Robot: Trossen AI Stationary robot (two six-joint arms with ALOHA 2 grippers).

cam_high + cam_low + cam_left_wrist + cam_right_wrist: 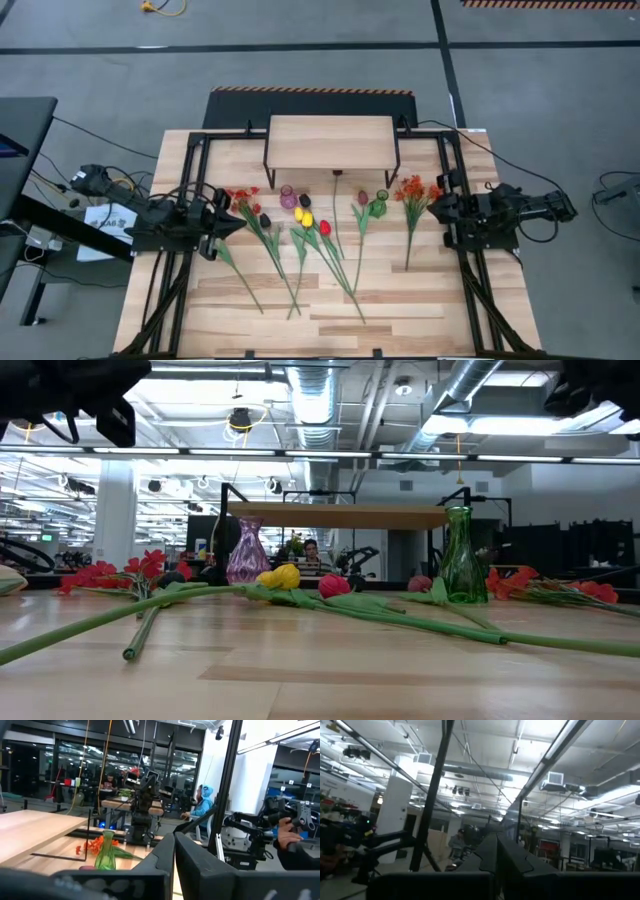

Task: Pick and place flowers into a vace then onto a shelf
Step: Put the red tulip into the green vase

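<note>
At the left edge of the table, the left gripper is raised off the wood and points inward; its wrist view shows the fingers pressed together with only a thin slit between them, holding nothing. Opposite it across the table, the right gripper is on the move, fingers likewise closed on nothing. Only the left arm appears to be nearly at rest, so the task is judged already begun.

Between the two grippers, the flowers lie flat in a fan, heads toward the shelf and stems trailing toward the near edge. This layout leaves each stem exposed for a pinch from above. One orange-red spray lies just beside the left gripper; a second spray lies just beside the right gripper.

Inward of the left gripper stands a purple vase; inward of the right gripper stands a green vase. Both are upright on the tabletop in front of the shelf, and neither holds a stem. The shelf board carries nothing.
</note>
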